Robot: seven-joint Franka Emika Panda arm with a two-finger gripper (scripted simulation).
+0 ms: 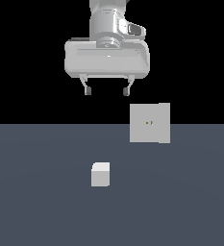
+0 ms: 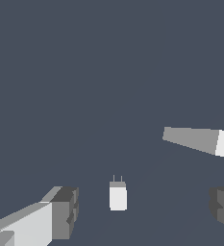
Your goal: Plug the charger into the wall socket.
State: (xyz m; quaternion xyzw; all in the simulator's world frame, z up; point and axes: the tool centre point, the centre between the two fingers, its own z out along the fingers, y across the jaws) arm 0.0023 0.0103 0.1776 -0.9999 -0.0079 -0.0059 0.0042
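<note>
The charger (image 1: 100, 174) is a small light-grey cube resting on the dark floor, near the middle of the exterior view. In the wrist view the charger (image 2: 118, 196) shows two thin prongs at one end. The wall socket (image 1: 150, 123) is an upright light-grey square plate with two tiny yellowish holes, standing to the exterior view's right of the charger and farther back. In the wrist view the socket (image 2: 200, 141) appears edge-on. My gripper (image 1: 107, 90) hangs open and empty, high above the charger; its fingers (image 2: 60, 211) frame the charger in the wrist view.
The dark grey floor (image 1: 36, 192) spreads around both objects. Nothing else stands on it in these views.
</note>
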